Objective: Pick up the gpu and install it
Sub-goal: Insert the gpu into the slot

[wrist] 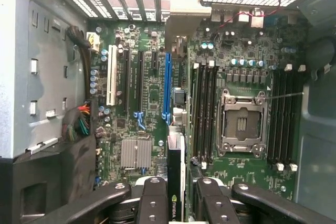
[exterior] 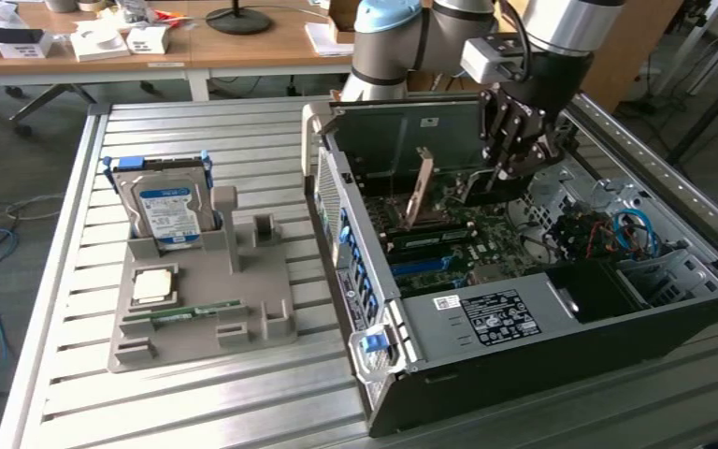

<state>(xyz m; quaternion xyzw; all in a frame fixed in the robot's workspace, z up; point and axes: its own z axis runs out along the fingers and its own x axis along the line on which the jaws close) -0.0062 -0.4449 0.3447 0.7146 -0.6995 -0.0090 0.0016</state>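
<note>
My gripper (exterior: 507, 161) hangs inside the open computer case (exterior: 522, 318) and is shut on the gpu (exterior: 452, 198). The card stands on edge above the motherboard (exterior: 459, 245), with its pale tan bracket strip toward the case's rear wall. In the wrist view the gripper (wrist: 176, 202) clamps the dark card (wrist: 176, 174) edge-on between its black fingers (wrist: 152, 198). The card runs just beside the long blue slot (wrist: 167, 85) on the motherboard (wrist: 149, 103). I cannot tell whether its lower edge touches the slot.
The empty processor socket (wrist: 241, 121) and memory slots lie beside the card. Cables (exterior: 621, 234) and drive bays crowd the case's right end in the exterior view. On the slatted table at the exterior view's left, a grey holder (exterior: 247, 318) carries a hard drive (exterior: 165, 210), a chip (exterior: 153, 285) and a green memory stick (exterior: 184, 311).
</note>
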